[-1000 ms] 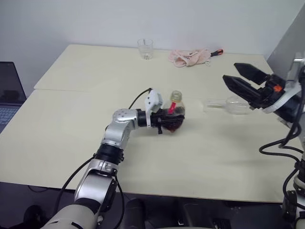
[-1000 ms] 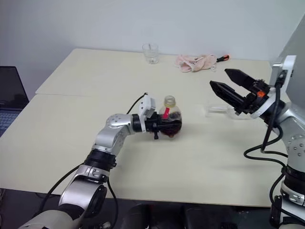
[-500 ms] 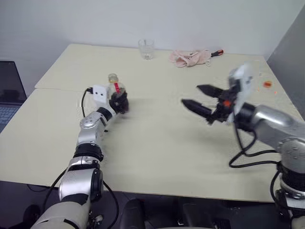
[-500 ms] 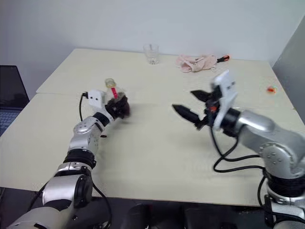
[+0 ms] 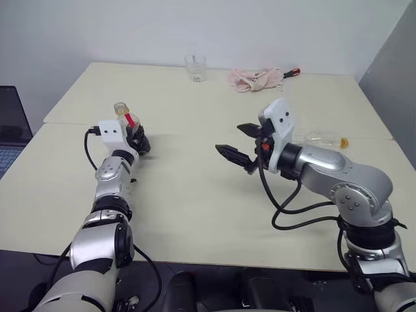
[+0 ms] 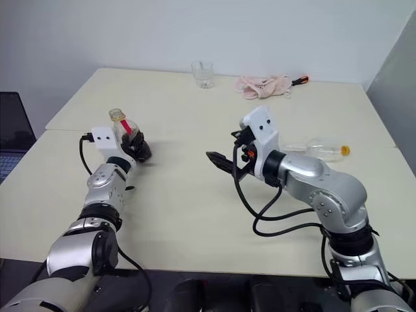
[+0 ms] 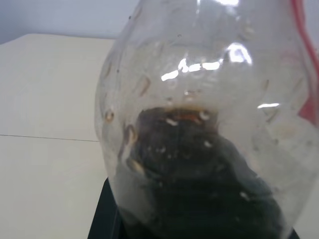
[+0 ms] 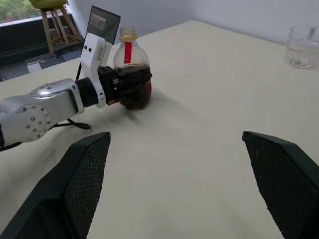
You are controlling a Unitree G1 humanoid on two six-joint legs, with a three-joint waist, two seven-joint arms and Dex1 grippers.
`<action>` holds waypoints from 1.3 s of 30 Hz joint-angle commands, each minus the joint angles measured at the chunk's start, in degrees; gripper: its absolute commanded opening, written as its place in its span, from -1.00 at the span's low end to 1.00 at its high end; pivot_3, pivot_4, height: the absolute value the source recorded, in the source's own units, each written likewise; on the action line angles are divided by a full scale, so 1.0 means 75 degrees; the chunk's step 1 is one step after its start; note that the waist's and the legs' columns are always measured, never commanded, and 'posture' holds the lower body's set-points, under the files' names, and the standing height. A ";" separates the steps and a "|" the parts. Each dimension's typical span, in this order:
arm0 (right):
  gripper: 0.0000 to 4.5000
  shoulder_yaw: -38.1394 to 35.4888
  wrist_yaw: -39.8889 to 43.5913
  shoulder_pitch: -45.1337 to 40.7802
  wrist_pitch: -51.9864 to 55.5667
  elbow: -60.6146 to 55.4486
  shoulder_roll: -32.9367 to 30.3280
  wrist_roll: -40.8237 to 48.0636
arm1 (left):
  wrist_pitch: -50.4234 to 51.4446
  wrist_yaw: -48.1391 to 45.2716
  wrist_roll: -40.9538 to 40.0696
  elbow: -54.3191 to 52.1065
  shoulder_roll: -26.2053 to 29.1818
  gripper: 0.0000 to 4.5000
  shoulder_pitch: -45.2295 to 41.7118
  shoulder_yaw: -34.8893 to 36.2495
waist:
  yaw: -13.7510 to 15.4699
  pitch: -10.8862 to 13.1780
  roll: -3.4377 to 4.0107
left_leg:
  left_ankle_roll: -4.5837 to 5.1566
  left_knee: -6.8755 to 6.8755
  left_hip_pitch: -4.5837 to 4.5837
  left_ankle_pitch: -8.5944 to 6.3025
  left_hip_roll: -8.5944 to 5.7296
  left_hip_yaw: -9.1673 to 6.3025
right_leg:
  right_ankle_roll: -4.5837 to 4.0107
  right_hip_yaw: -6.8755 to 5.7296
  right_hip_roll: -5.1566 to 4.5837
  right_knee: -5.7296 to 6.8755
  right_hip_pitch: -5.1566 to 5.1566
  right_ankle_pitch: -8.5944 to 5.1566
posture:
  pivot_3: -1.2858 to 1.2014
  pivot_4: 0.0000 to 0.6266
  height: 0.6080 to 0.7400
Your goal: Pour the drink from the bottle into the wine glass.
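1. A pale cream table (image 5: pixel 195 214) spreads wide, a seam line crossing its top.
2. Behind the table, a plain white wall (image 5: pixel 195 26).
3. Right of the table, a grey panel (image 5: pixel 396 71) rises.
4. Left of the table, a dark laptop (image 5: pixel 12 127).
5. Beyond the table, a wooden stool (image 8: pixel 52 22) stands by a window.
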 commanded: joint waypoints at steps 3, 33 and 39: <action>1.00 0.0096 -0.0088 -0.0171 0.0150 -0.0052 0.0238 -0.0394 | 0.0094 0.0086 -0.0107 0.0045 -0.0046 0.50 0.0336 0.0180 | 0.0006 -0.0001 0.0000 | -0.0001 0.0000 -0.0001 0.0002 0.0000 0.0001 | -0.0003 -0.0001 -0.0002 0.0004 -0.0001 0.0002 | 0.03 -0.52 1.00; 1.00 -0.4565 -0.1729 0.1558 0.2237 0.0463 0.1243 0.1327 | 0.4359 -0.2630 -0.1882 -0.9797 0.0252 0.98 0.5926 -0.1681 | -0.0093 -0.0048 0.0022 | -0.0003 -0.0018 0.0060 0.0000 -0.0010 0.0005 | 0.0024 0.0049 -0.0024 -0.0025 0.0059 -0.0018 | 0.03 -0.52 1.00; 1.00 -0.6684 -0.4505 0.0505 0.1958 0.2135 0.3104 0.2677 | 0.5635 -0.3607 -0.2103 -0.9497 0.0297 0.98 0.4091 -0.2625 | -0.0119 -0.0061 0.0041 | 0.0010 -0.0016 0.0051 0.0007 -0.0019 -0.0018 | 0.0014 0.0036 0.0008 -0.0039 0.0066 0.0000 | 0.03 -0.52 1.00</action>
